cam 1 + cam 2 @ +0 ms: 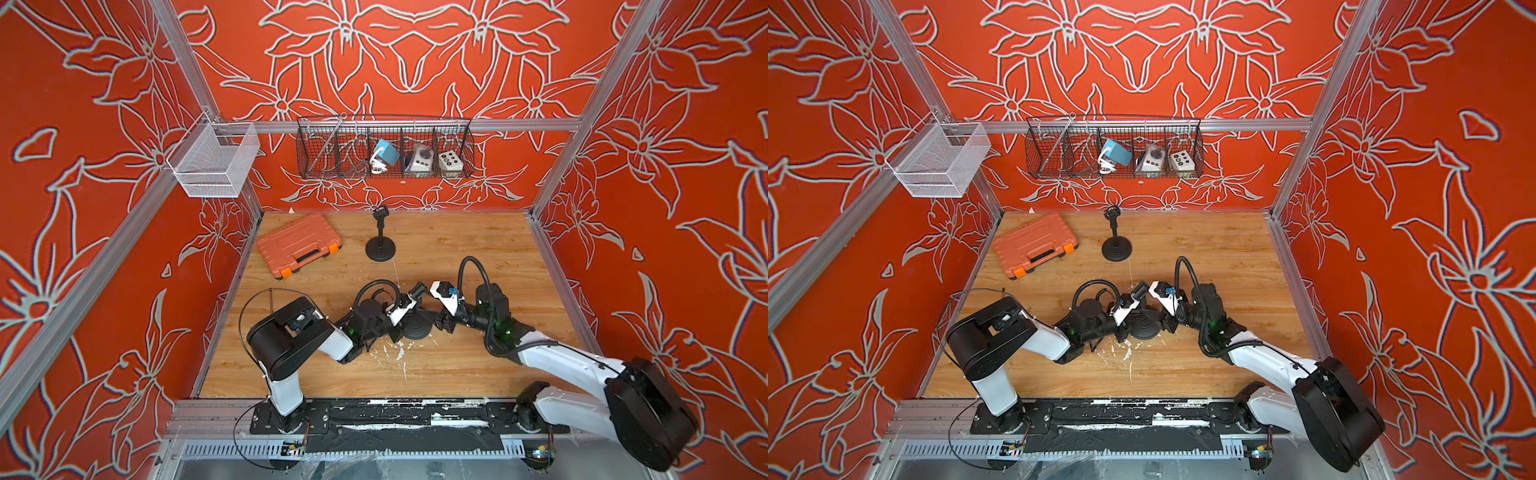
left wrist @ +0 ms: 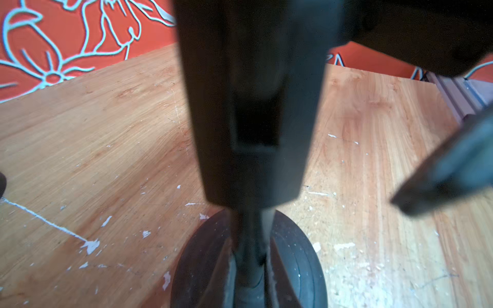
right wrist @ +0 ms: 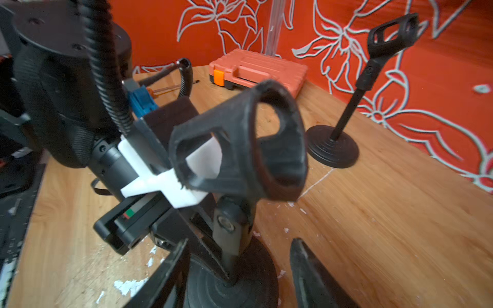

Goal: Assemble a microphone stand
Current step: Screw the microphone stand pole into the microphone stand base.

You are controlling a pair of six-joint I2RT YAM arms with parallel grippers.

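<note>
A black microphone stand stands between my two grippers near the table's middle. Its round base (image 1: 415, 326) (image 3: 240, 288) rests on the wood, and its clip (image 1: 419, 289) (image 3: 240, 149) sits on top of the short pole (image 2: 250, 234). My left gripper (image 2: 250, 269) (image 1: 405, 320) is shut on the pole just above the base. My right gripper (image 3: 237, 277) (image 1: 434, 324) is open, one finger on each side of the pole and base, touching neither. The blurred clip (image 2: 250, 106) fills much of the left wrist view.
A second, assembled microphone stand (image 1: 380, 239) (image 3: 346, 117) stands at the back. An orange tool case (image 1: 297, 243) lies at the back left. A black wire basket (image 1: 384, 147) and a white mesh basket (image 1: 214, 160) hang on the frame rails.
</note>
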